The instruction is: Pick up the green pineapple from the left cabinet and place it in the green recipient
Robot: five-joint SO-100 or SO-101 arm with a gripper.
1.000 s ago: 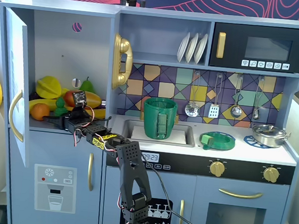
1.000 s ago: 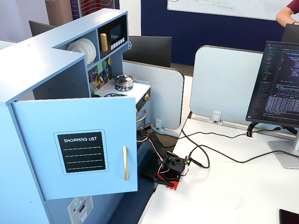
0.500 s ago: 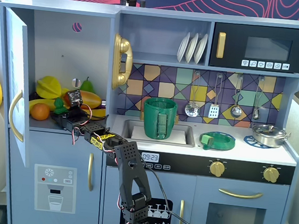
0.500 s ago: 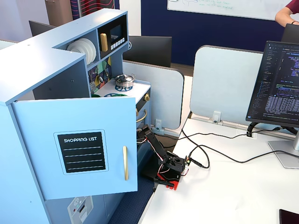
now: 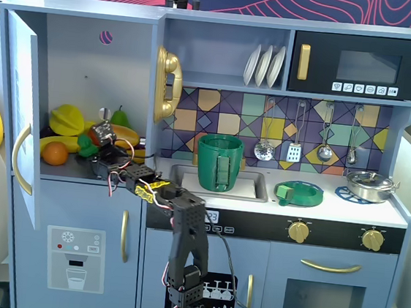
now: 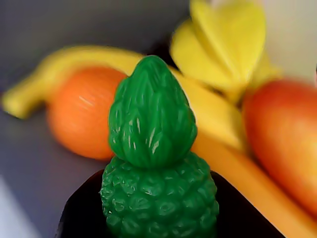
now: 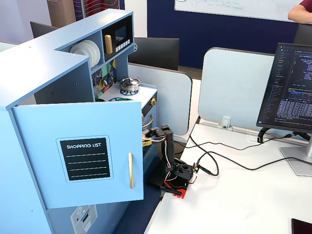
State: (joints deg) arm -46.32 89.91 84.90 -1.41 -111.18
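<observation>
Green pineapple is sitting inside the left cabinet, among an orange and banana; the gripper has closed on it; squeezing the bumpy body squarely seems wise before lifting toward the green cup.

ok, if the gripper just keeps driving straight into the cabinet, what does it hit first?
Most likely the fruit behind the green pineapple: the pineapple sits dead centre in the wrist view, already in the gripper. Behind it lie an orange and a banana; depth is unclear.

Green pineapple in left cabinet, before orange.
</observation>
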